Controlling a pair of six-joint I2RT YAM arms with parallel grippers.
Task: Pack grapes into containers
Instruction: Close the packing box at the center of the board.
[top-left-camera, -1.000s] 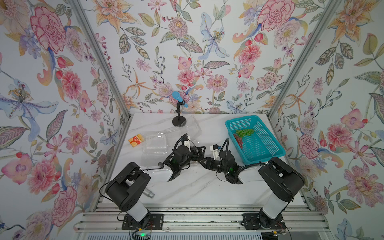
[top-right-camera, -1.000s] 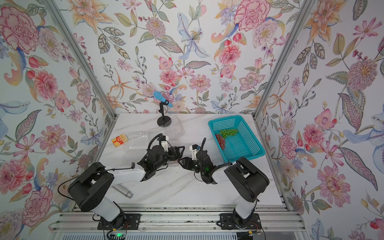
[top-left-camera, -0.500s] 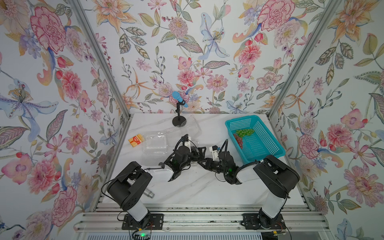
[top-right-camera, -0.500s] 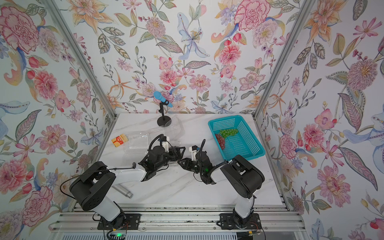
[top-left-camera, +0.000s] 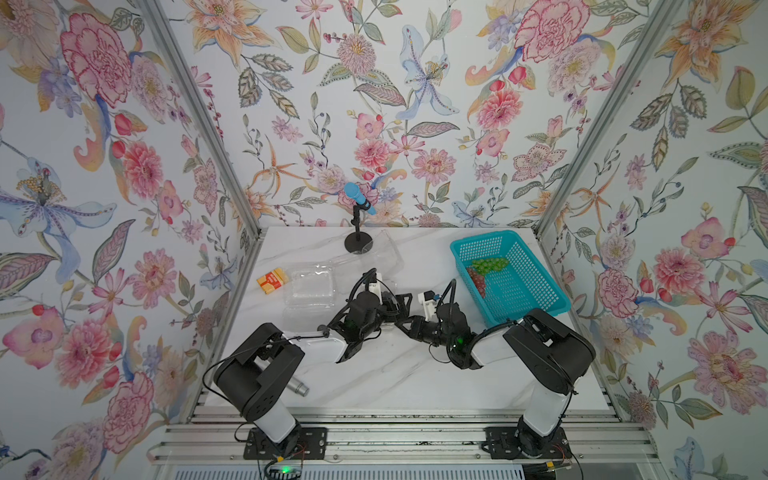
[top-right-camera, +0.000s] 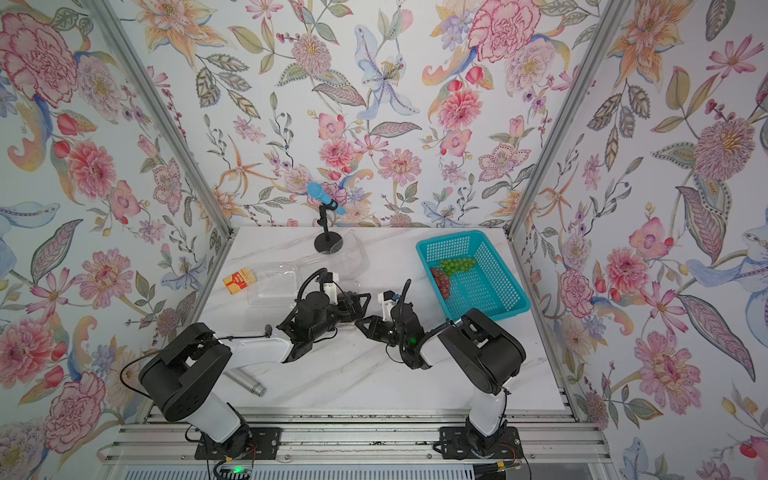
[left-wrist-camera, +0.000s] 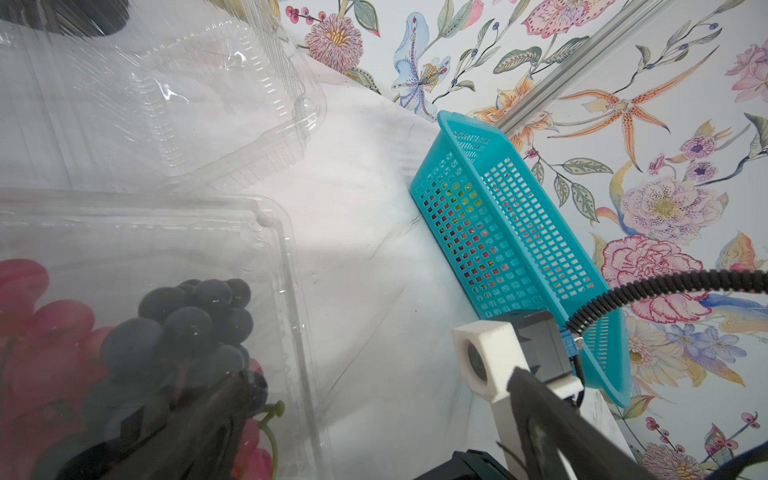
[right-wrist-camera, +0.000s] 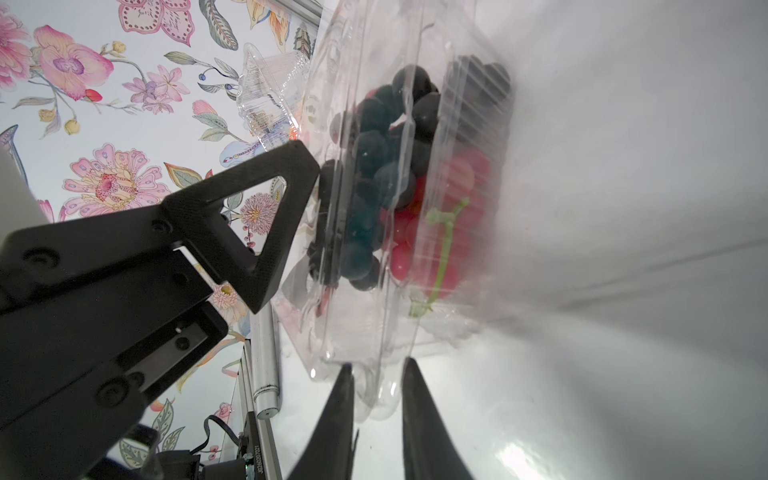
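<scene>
1. Clear plastic box (right-wrist-camera: 374, 299) is sitting at the middle of the marble tabletop (top-left-camera: 395, 374), between the two arms. It is holding a bunch of dark grapes (right-wrist-camera: 374, 166) and a bunch of red grapes (right-wrist-camera: 453, 187).
2. The right gripper (right-wrist-camera: 377, 365) is pinching the rim at the end of the box nearest that arm. Its jaws are drawn close, with the thin plastic caught between them.
3. The left gripper (left-wrist-camera: 382, 380) is reaching in from the opposite side with its jaws spread wide. One finger (right-wrist-camera: 299, 166) is lying against the box's lid, while the other is standing clear of the box over bare marble. Whether the lid is fully down cannot be told.
4. A teal basket (top-left-camera: 484, 240) is standing along the right edge, toward the far right corner. It is carrying a bunch of green grapes (top-left-camera: 490, 264) and a second red bunch (top-left-camera: 477, 282), the two touching.
5. Two more clear boxes are lying on the marble: one (top-left-camera: 309, 286) near the left edge beside an orange packet (top-left-camera: 272, 279), the other (top-left-camera: 374, 257) near the far edge, just beside the stand of a blue microphone (top-left-camera: 359, 198).
6. A metal cylinder (top-left-camera: 297, 386) is lying near the front left corner, partly hidden under the left arm.
</scene>
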